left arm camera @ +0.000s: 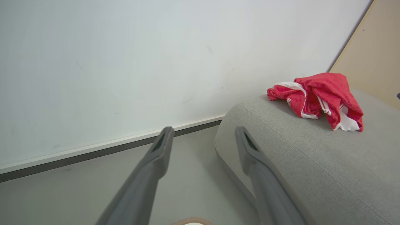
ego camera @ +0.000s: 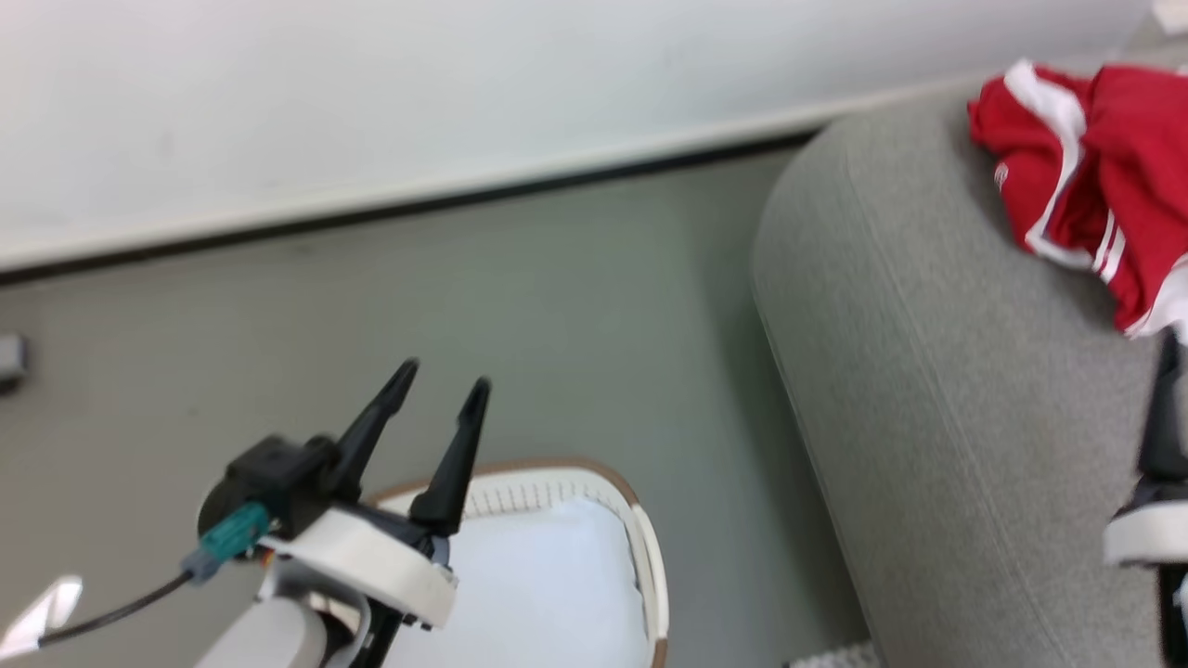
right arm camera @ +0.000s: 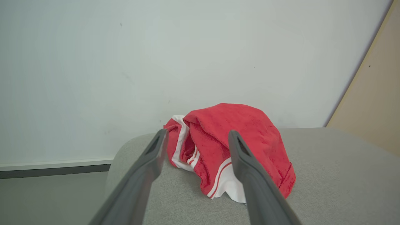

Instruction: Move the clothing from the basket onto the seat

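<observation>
Red white-striped clothing (right arm camera: 237,150) sits bunched by the light grey fabric seat (ego camera: 928,371)'s rounded end, my left tool (ego camera: 444,376) and right tool (right arm camera: 197,133) both apart and empty, so I reckon next up is checking the cream brown-rimmed basket (ego camera: 650,557).

We see red clothing (ego camera: 1086,176) with white trim, crumpled in a heap on the grey seat (ego camera: 928,371) near its rounded end. The cream, brown-rimmed basket (ego camera: 650,557) stands upright on the floor (ego camera: 557,306) nearby.
</observation>
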### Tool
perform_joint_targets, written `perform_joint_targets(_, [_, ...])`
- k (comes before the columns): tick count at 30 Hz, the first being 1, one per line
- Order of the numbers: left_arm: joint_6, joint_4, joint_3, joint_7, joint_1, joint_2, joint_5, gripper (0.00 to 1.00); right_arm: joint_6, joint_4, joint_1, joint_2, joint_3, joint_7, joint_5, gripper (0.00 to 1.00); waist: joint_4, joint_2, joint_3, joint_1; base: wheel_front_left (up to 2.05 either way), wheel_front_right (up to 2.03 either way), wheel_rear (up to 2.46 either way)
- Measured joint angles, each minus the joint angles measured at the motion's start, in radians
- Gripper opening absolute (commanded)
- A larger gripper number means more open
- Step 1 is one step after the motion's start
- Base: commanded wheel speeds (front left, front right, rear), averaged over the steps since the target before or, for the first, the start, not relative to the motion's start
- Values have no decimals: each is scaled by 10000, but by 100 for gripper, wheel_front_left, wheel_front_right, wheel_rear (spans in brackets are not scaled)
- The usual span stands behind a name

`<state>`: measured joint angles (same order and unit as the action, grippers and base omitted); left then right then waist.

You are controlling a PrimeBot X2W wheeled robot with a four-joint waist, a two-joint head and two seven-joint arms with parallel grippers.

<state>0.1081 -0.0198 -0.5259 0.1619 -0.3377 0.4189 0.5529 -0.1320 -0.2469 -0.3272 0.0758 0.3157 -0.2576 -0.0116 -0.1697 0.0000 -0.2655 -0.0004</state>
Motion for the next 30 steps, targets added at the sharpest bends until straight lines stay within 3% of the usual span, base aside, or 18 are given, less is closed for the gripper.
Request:
perform_joint_targets(4, [349, 485, 280, 349, 732, -320, 414, 100, 0, 441, 857, -121, -571, -23, 433, 100, 291, 0, 845, 0, 0, 0, 0])
perform_joint_targets(16, [1181, 1528, 993, 953, 2296, -384, 182, 100, 0, 577, 2588, -253, -2301, -48, 1122, 100, 1375, 0, 2522, 0, 0, 0, 0])
perform_joint_targets(22, [1078, 1469, 1804, 1011, 2859, -681, -326, 100, 0, 648, 2973, -263, -2813, -48, 1037, 100, 1560, 0, 2818, 1, 0, 0, 0])
perform_joint_targets(30, [301, 1530, 2842, 1012, 3422, -1310, -1089, 100, 0, 681, 3246, -259, -3231, -48, 1007, 100, 1605, 0, 2845, 2, 0, 0, 0])
